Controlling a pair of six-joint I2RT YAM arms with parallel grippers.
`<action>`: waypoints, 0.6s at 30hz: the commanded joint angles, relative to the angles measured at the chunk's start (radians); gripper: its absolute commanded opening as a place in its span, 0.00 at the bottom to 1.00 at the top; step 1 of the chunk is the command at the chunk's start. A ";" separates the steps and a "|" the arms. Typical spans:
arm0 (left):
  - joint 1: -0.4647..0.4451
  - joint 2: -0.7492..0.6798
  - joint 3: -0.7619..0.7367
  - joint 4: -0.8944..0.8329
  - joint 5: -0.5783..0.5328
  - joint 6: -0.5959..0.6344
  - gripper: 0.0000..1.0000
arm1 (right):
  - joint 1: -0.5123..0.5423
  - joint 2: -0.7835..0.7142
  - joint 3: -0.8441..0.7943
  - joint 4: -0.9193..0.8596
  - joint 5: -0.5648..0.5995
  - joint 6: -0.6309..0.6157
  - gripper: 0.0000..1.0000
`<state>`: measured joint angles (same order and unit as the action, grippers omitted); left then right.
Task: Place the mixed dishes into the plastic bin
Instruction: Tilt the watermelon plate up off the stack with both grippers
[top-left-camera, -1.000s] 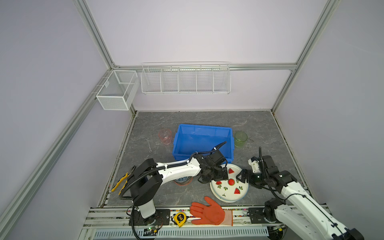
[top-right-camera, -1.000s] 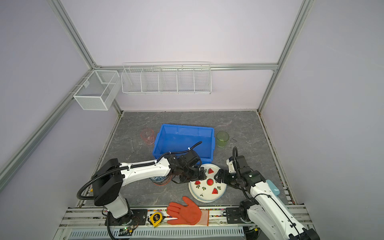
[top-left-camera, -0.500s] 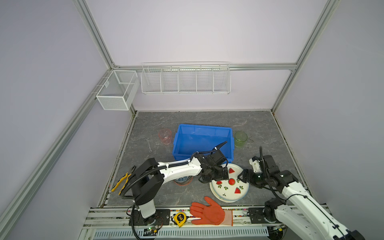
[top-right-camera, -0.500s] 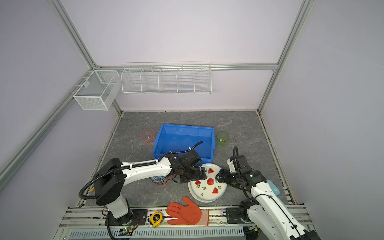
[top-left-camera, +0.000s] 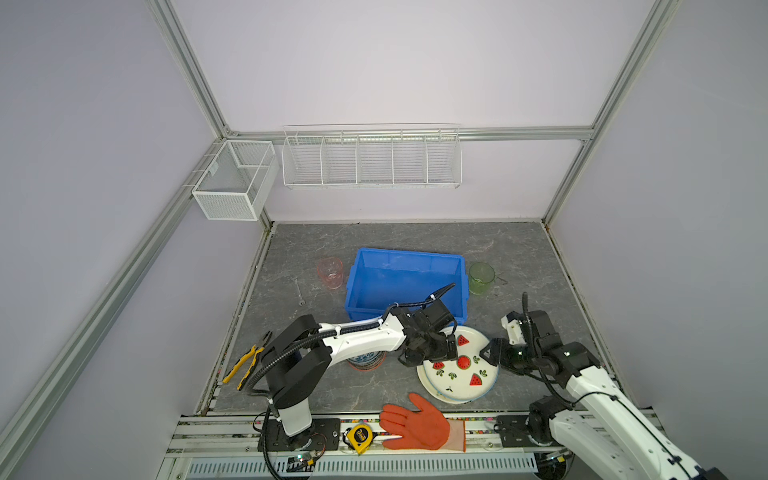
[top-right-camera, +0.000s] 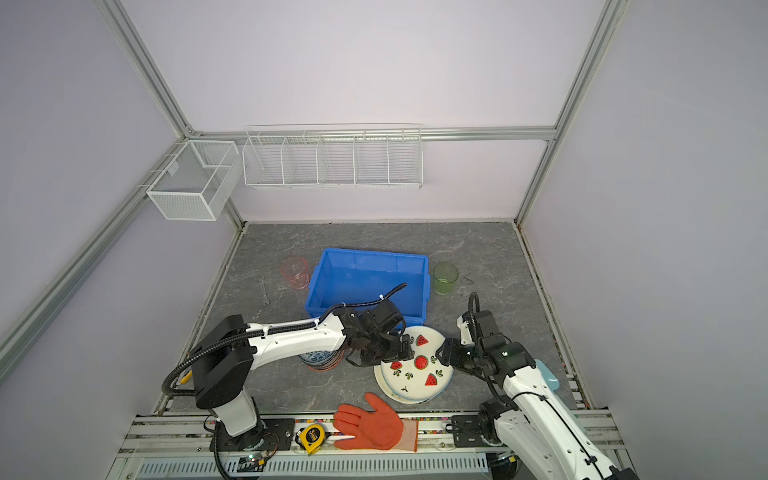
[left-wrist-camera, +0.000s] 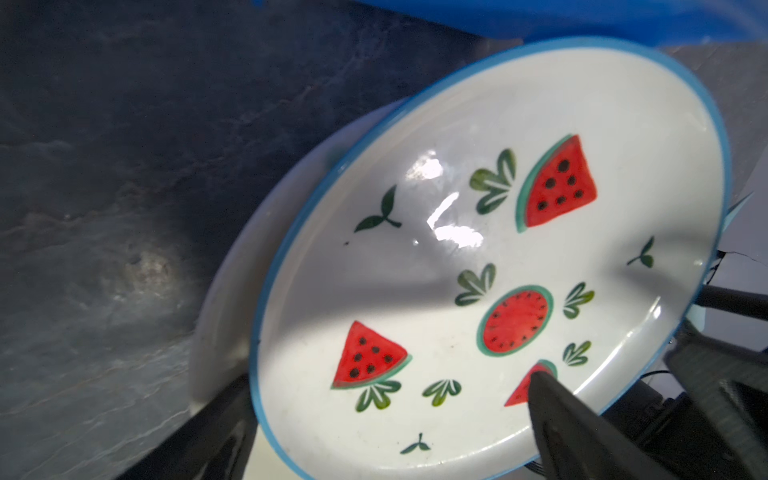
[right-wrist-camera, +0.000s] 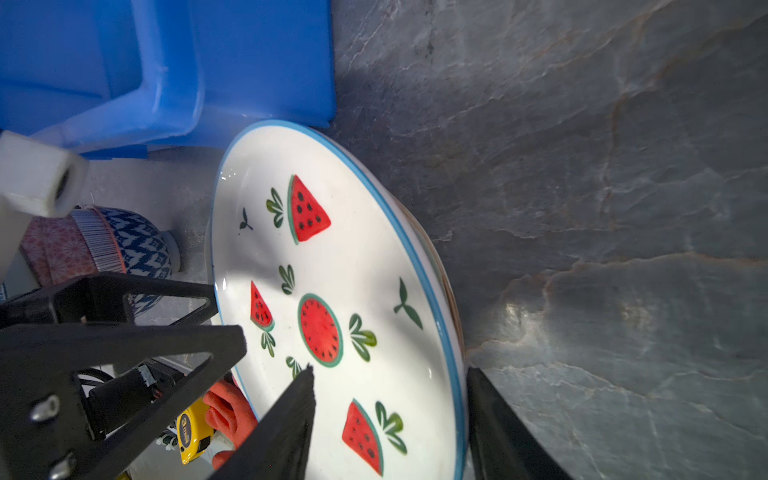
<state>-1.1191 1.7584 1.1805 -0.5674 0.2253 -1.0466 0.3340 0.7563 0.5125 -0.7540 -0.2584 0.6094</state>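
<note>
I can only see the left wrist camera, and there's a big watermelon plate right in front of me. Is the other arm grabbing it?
Observer: In the right wrist view the right gripper has one finger over the watermelon plate and one outside its rim. I can't tell if it's squeezing yet.
Operator: Is anything in the blue box?
Observer: In both top views, the part of the blue bin that shows holds no dishes.
Operator: What else has to go in?
Observer: A pink cup stands upright left of the bin, and a green cup stands upright right of it.
</note>
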 joint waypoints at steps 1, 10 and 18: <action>-0.009 0.019 0.048 0.098 0.043 -0.026 0.99 | 0.015 -0.024 0.033 0.064 -0.151 0.039 0.55; -0.011 0.019 0.051 0.120 0.068 -0.029 0.99 | 0.015 -0.064 0.024 0.061 -0.164 0.078 0.48; -0.015 0.015 0.053 0.136 0.086 -0.029 0.99 | 0.015 -0.086 0.014 0.064 -0.171 0.099 0.43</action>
<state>-1.1194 1.7714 1.1824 -0.5491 0.2588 -1.0546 0.3344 0.6849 0.5129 -0.7437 -0.3244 0.6807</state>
